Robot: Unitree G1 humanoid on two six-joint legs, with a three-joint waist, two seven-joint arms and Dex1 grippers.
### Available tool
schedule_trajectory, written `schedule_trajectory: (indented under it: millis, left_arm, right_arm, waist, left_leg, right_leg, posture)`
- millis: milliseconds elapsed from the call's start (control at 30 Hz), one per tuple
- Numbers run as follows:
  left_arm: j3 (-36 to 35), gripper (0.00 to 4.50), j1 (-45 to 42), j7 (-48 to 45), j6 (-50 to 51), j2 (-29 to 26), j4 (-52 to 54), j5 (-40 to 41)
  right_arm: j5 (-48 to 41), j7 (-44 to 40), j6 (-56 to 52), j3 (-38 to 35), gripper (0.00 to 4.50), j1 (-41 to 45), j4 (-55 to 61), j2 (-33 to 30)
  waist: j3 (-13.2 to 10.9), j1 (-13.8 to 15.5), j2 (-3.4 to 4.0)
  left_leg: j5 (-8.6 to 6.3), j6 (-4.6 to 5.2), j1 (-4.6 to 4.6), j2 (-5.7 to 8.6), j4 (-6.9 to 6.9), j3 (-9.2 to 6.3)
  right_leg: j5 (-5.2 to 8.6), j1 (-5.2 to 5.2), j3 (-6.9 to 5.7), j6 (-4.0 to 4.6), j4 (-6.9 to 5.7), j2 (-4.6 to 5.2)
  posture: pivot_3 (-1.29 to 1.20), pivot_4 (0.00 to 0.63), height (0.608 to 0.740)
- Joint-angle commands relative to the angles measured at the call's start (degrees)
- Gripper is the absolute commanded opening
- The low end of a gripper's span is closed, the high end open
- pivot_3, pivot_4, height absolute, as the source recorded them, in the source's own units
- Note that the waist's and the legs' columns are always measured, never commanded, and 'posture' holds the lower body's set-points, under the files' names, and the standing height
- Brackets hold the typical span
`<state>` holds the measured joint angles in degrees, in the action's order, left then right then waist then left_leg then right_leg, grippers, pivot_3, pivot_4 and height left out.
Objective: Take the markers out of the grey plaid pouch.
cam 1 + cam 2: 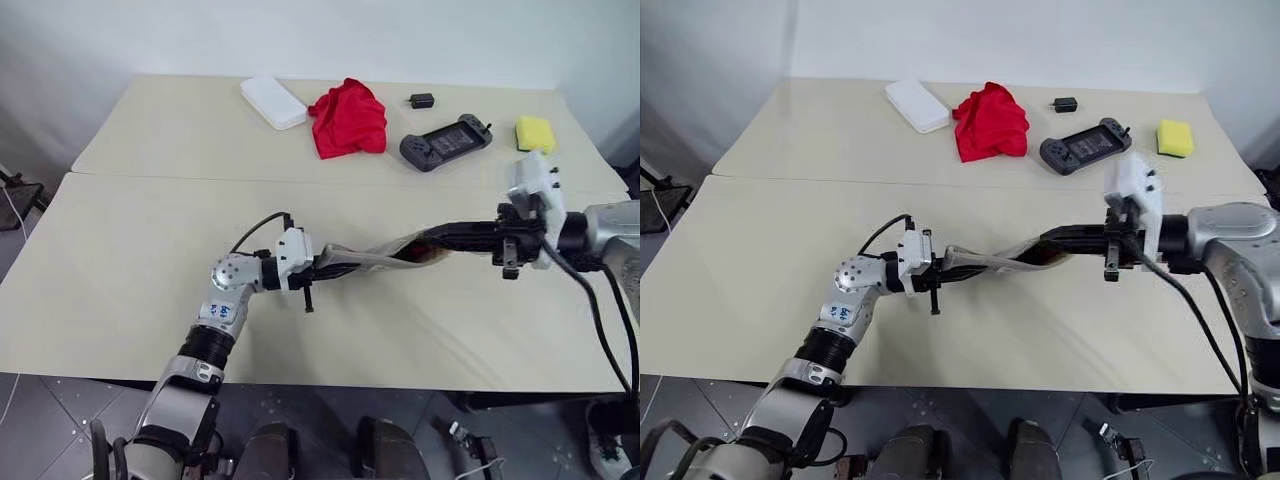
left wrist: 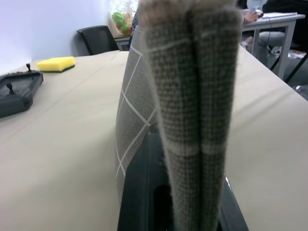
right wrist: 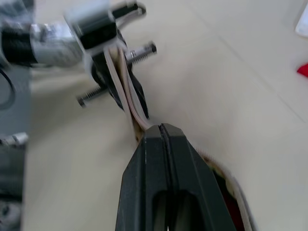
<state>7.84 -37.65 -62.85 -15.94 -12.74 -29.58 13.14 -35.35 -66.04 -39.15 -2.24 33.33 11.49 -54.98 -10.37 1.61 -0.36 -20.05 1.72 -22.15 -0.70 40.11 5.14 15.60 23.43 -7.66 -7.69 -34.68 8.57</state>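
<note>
Beige tabletop, grey plaid fabric pouch (image 1: 375, 256) stretched above it between my two hands.

My left gripper (image 1: 318, 268) is clamped on the pouch's left end; my right gripper (image 1: 440, 240) has its black fingers pressed together at the pouch's open right end, where something red shows inside. A red crumpled cloth (image 1: 348, 118) lies far behind.

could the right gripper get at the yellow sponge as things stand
Probably not right away. The right gripper is shut on nothing at the open end of the grey plaid pouch, whose other end the left gripper holds. The yellow sponge lies unobstructed at the far right, but the right gripper must open first.
</note>
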Motion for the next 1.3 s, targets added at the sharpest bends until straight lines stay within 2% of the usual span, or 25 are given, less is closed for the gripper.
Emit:
schedule_trajectory:
  millis: [33,233,367,500,567,700,767,867,967,1100,1233,1300]
  left_arm:
    - [-0.26,0.00,0.50,0.06,0.75,0.41,2.66,0.96]
    - [-1.20,0.00,0.78,0.57,3.24,1.02,3.54,2.28]
    - [-1.38,0.00,0.54,1.79,2.32,0.96,3.07,1.03]
    - [-1.90,0.00,0.53,1.24,4.31,1.11,3.64,2.64]
    - [-2.08,0.00,0.35,1.09,4.68,1.06,3.37,2.71]
    - [-2.55,0.00,-0.13,0.97,5.23,1.18,3.24,2.67]
    - [-2.78,0.00,-0.25,0.79,5.50,1.25,3.17,2.75]
    - [-2.82,0.00,-0.32,0.46,5.63,1.28,2.99,2.66]
    - [-3.07,0.00,-0.63,0.42,5.84,1.45,2.84,2.81]
    - [-4.14,0.00,-1.23,0.36,7.56,1.74,2.89,4.08]
    - [-6.59,0.00,-2.04,0.19,13.89,2.16,4.35,8.15]
    - [-6.84,0.00,-2.19,-0.17,15.56,2.04,4.73,8.73]
  right_arm:
    - [5.54,2.78,1.63,4.08,0.02,2.42,-2.00,1.87]
    - [21.15,2.78,11.62,14.85,0.02,3.41,-6.92,1.52]
    - [22.43,4.41,8.76,16.75,0.02,6.99,-6.66,6.37]
    - [28.79,5.58,10.56,19.25,0.02,7.71,-6.17,6.03]
    - [29.25,8.16,6.95,19.33,0.02,8.88,-5.88,9.03]
    - [24.52,13.11,-9.41,16.06,0.02,10.44,-3.35,16.50]
    - [25.17,14.61,-11.72,16.16,0.02,10.14,-2.52,17.29]
    - [29.15,17.06,-6.92,17.99,0.02,9.40,-2.53,16.64]
    - [31.13,16.79,-1.22,19.19,0.56,9.47,-2.53,16.19]
    - [35.39,15.08,9.45,22.08,1.86,9.35,-2.76,14.61]
    - [39.31,9.70,23.56,25.59,3.10,9.75,-5.20,12.10]
    - [40.72,8.69,26.95,26.16,3.51,10.47,-7.68,12.02]
  waist:
    - [0.00,-0.14,0.00]
    - [0.00,-0.20,0.00]
    - [0.00,-0.53,0.00]
    - [0.00,-0.22,0.01]
    - [0.00,-0.16,0.01]
    - [0.01,-0.43,0.02]
    - [0.01,-0.37,0.02]
    - [0.01,-0.14,0.02]
    - [0.01,-0.31,0.02]
    - [0.01,-0.57,0.02]
    - [0.01,-0.65,0.02]
    - [0.01,-0.67,0.02]
  left_leg:
    - [0.00,0.00,0.00,0.04,0.02,0.01]
    - [0.00,0.00,-0.04,0.12,0.00,0.04]
    - [0.00,0.00,-0.03,0.07,0.01,0.07]
    - [0.00,-0.01,-0.03,0.06,0.01,0.07]
    - [0.00,0.00,-0.06,0.09,0.03,0.05]
    - [0.01,-0.01,-0.04,0.03,0.05,0.06]
    - [0.01,-0.02,-0.05,0.03,0.05,0.04]
    - [0.01,-0.01,-0.09,0.10,0.05,0.03]
    - [0.00,0.00,-0.09,0.10,0.05,0.05]
    - [0.00,-0.01,-0.08,0.08,0.02,0.09]
    - [0.00,-0.01,-0.07,0.08,0.01,0.10]
    - [0.00,0.00,-0.07,0.09,0.01,0.10]
  right_leg:
    - [-0.01,0.00,-0.01,0.00,0.00,0.00]
    - [-0.01,0.03,-0.01,0.00,0.03,-0.02]
    - [-0.01,0.06,-0.01,0.00,-0.01,-0.06]
    - [-0.02,0.07,-0.01,0.01,-0.01,-0.07]
    - [-0.03,0.06,-0.02,0.00,0.01,-0.05]
    - [-0.04,0.07,-0.01,0.02,-0.08,-0.08]
    - [-0.03,0.09,-0.02,0.03,-0.09,-0.09]
    - [-0.04,0.08,-0.03,0.02,-0.04,-0.05]
    - [-0.04,0.08,-0.01,0.01,-0.03,-0.06]
    - [-0.04,0.11,0.00,0.01,-0.02,-0.08]
    - [-0.04,0.11,0.01,0.01,-0.02,-0.09]
    - [-0.04,0.11,0.01,0.01,-0.01,-0.08]
  posture:
    - [0.00,0.150,0.740]
    - [0.00,0.150,0.740]
    - [0.00,0.150,0.740]
    - [0.00,0.150,0.740]
    - [0.00,0.150,0.740]
    - [0.00,0.150,0.740]
    - [0.00,0.150,0.740]
    - [0.00,0.150,0.740]
    - [0.00,0.150,0.740]
    - [0.00,0.150,0.740]
    - [0.00,0.150,0.740]
    - [0.00,0.150,0.740]
